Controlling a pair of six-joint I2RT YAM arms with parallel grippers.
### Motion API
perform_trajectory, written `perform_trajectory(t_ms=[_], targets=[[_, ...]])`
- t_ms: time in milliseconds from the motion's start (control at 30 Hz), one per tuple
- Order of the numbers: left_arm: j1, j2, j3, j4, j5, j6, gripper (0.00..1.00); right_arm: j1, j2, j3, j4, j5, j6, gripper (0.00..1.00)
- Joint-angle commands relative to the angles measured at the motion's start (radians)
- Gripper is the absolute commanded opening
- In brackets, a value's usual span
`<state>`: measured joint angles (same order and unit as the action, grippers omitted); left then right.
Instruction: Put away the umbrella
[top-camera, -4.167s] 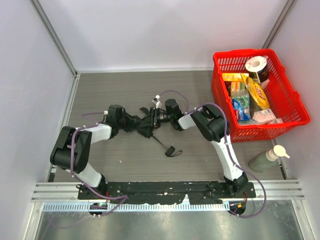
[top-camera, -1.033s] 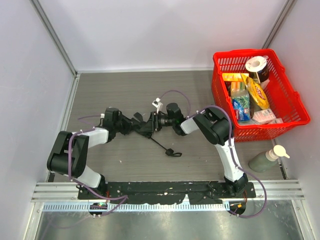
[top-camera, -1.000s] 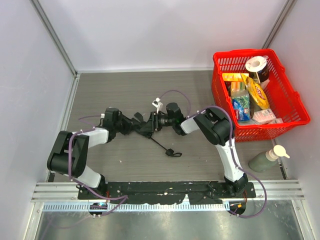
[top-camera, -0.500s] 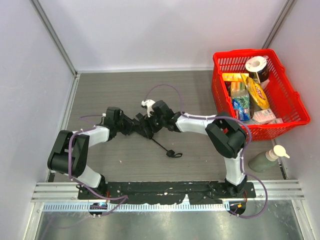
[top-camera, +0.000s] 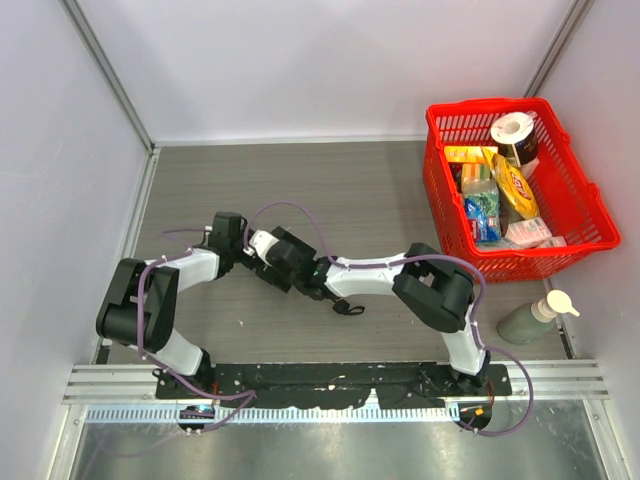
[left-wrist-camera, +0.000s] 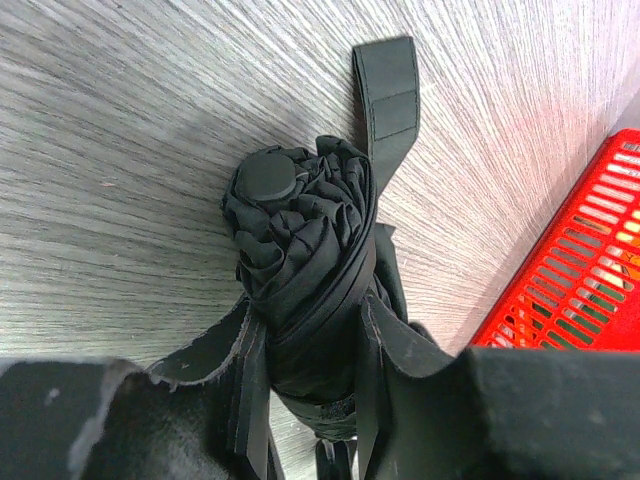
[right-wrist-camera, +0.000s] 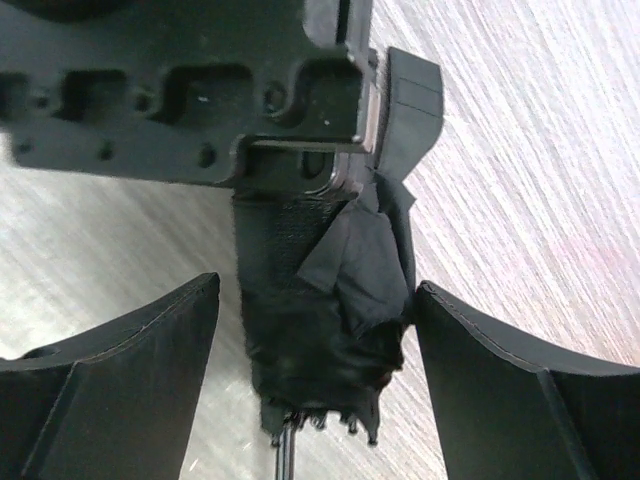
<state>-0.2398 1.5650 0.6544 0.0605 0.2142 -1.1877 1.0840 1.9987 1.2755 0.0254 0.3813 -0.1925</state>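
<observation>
The black folded umbrella (left-wrist-camera: 305, 225) lies on the grey table. My left gripper (left-wrist-camera: 308, 325) is shut on its rolled canopy, with the round tip cap and the closure strap (left-wrist-camera: 388, 95) sticking out past the fingers. In the top view the left gripper (top-camera: 248, 260) and the right gripper (top-camera: 272, 268) meet at mid-left. The thin shaft runs down-right to the handle with its wrist strap (top-camera: 347, 306). My right gripper (right-wrist-camera: 318, 300) is open and straddles the canopy's lower end (right-wrist-camera: 320, 320), facing the left gripper's body (right-wrist-camera: 200, 90). Its right finger (right-wrist-camera: 500, 370) is close to the fabric.
A red basket (top-camera: 480, 105) full of groceries stands at the back right and also shows in the left wrist view (left-wrist-camera: 590, 270). A green pump bottle (top-camera: 530, 318) lies near the right front. Grey walls close in the table on three sides.
My right arm has turned at the wrist, bringing its open gripper over the umbrella's canopy end, close against the left gripper. The left gripper keeps its hold in place.
</observation>
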Motion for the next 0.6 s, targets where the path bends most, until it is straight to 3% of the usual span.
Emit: perform_trajectory(t_ms=[0,67,133,233,267,300,333,367,467,500,567], targets=[[0.004,0.090,-0.065,-0.338,-0.110,0.056,0.00,0.005,0.076,-0.015,0.186,0.165,-0.110,0.83],[0.004,0.087,-0.067,-0.341,-0.119,0.059,0.00,0.002,0.121,-0.001,0.195,0.194,-0.122,0.82],[0.004,0.082,-0.068,-0.344,-0.121,0.059,0.00,-0.007,0.153,0.014,0.190,0.189,-0.121,0.75],[0.004,0.072,-0.064,-0.356,-0.127,0.066,0.00,-0.012,0.158,-0.019,0.174,0.170,-0.082,0.40],[0.004,0.064,-0.064,-0.358,-0.136,0.068,0.00,-0.013,0.155,-0.039,0.171,0.163,-0.049,0.33],[0.004,0.049,-0.065,-0.352,-0.142,0.069,0.00,-0.012,0.153,-0.050,0.159,0.151,-0.035,0.20],[0.002,0.035,-0.071,-0.338,-0.151,0.074,0.00,-0.012,0.153,-0.063,0.142,0.145,0.003,0.14],[0.000,0.021,-0.075,-0.317,-0.159,0.082,0.00,-0.012,0.150,-0.074,0.140,0.125,0.028,0.02],[-0.001,-0.017,-0.088,-0.251,-0.153,0.094,0.00,-0.022,0.152,-0.116,0.110,0.024,0.076,0.01],[-0.001,-0.029,-0.101,-0.220,-0.145,0.094,0.05,-0.033,0.158,-0.111,0.088,-0.011,0.093,0.01],[-0.001,-0.051,-0.122,-0.160,-0.131,0.092,0.27,-0.039,0.190,-0.091,0.027,-0.074,0.103,0.01]])
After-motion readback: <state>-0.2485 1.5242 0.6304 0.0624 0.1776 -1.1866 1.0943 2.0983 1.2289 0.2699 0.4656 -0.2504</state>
